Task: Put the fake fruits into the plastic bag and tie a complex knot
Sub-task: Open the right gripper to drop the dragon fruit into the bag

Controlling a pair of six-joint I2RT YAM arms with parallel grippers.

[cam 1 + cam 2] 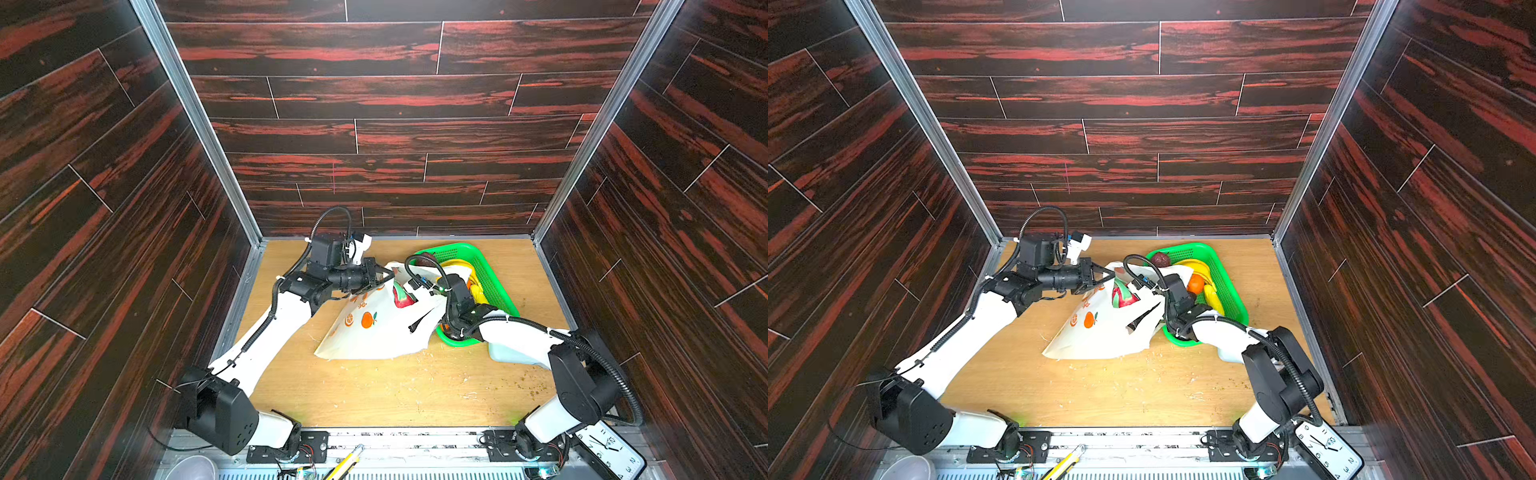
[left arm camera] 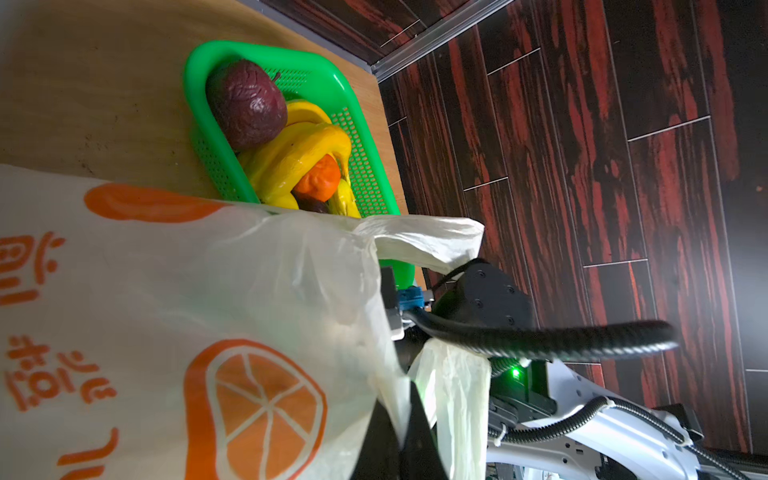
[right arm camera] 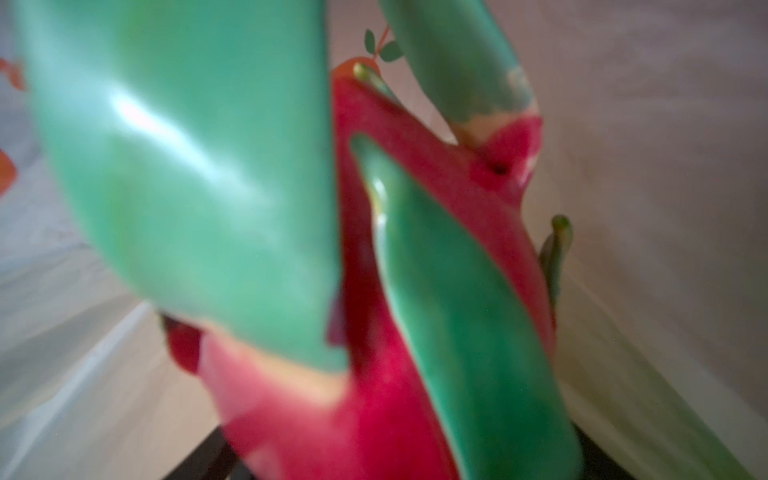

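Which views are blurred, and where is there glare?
Right wrist view: the dragon fruit fills the frame, out of focus, a white glare streak on its green tip. Left wrist view: the plastic bag is slightly soft, the green basket sharper.

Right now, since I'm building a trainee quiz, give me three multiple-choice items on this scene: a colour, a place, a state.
1. What colour is the basket? A blue; B white; C green.
2. Where is the dragon fruit? A in the basket; B in the bag; C on the table.
3. The left end effector is: A shut on the bag; B open over the basket; C out of view.

Answers: 1 C, its mesh walls are bright green. 2 B, its red and green body shows inside the bag's open mouth. 3 A, the left wrist view shows its fingers pinching the bag's plastic.
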